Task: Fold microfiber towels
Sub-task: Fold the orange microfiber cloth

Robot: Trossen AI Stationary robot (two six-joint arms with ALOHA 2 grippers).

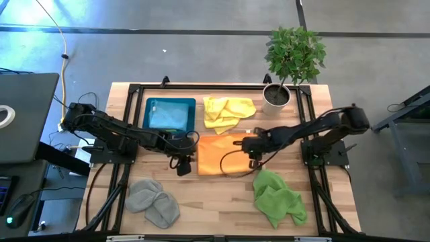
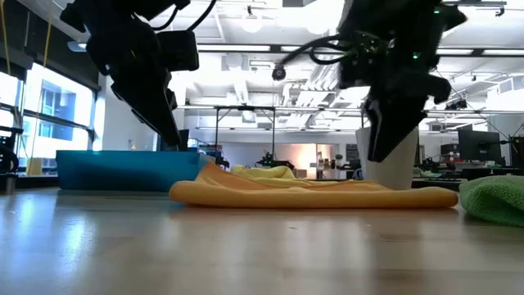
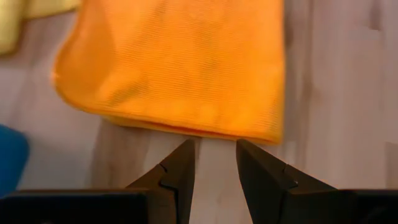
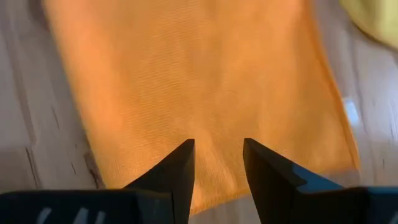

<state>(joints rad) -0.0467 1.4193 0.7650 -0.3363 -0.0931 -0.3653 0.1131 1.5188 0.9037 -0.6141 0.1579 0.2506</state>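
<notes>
Orange towel (image 1: 222,154) lies flat near the middle of the bench (image 1: 222,202), and from my high view it reads as a rough rectangle, slightly longer across the bench from the left side toward the right than from far edge to near edge. In the low view it sits as a low, rumpled layer on the wood, its near hem thick like a doubled edge.

My left tool (image 1: 183,163) hangs just off the towel's left edge, and its wrist view shows the two fingers (image 3: 180,171) parted a little, with bare wood between them and the orange hem just ahead. My right tool (image 1: 256,149) sits at the towel's right edge; its fingers (image 4: 180,168) are also slightly parted, over the cloth, gripping nothing.

The yellow towel (image 1: 228,112) is crumpled toward the far edge, just beyond the orange one. The teal tray (image 1: 169,113) lies beside it toward the far left corner. A grey towel (image 1: 153,202) is bunched near the near left corner and a green towel (image 1: 279,198) near the near right corner. A potted plant (image 1: 285,67) stands at the far right corner.
</notes>
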